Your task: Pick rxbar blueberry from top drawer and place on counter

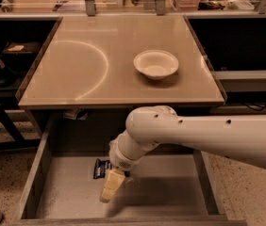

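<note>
Thick glossy white tubular arm (208, 133), rounded elbow, a few small dark holes in the shell. Ribbed white wrist collar. Pale tan gripper (108, 189) sits over the wide shallow grey drawer (170, 192), left of its centre.

A wide, shallow grey drawer (170, 199) with a speckled floor is seen open below a glossy tan-beige tabletop (57, 86) marked with a pale arc. A small flat snack bar (100, 167) in a dark, white-lettered wrapper is laid near the drawer's back, its right end hidden by the white arm (194, 131). The pale gripper (108, 191) is held low inside the drawer, just in front of the bar. A round white bowl (155, 64) is set on the tabletop's right half.
</note>
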Tool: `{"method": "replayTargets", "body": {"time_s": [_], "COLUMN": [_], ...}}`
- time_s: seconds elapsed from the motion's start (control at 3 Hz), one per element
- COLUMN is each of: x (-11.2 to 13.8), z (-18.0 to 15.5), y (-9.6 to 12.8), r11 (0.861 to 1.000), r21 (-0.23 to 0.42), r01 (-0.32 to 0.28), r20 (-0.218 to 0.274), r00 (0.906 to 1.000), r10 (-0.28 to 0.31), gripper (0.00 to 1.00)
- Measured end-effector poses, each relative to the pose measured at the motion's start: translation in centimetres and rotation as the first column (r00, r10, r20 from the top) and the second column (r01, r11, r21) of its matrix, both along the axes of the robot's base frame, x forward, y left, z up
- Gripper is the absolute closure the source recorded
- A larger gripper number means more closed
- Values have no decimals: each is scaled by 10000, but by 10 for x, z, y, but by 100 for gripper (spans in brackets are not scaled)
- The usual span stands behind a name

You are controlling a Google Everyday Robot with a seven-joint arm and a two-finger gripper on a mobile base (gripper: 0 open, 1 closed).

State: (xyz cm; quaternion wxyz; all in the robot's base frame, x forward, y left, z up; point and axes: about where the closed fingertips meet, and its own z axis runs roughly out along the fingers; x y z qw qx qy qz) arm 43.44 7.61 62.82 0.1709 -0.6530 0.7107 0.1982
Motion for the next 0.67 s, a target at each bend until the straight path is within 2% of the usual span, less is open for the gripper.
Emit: {"method": "replayTargets", "body": {"time_s": [0.67], "x": [1], "z": [-29], "y": [-9], "r11": [9998], "r21": [114], "r01": [161], "r20": [81], "r00": [9998], "r10": [-162], "gripper": [0]}}
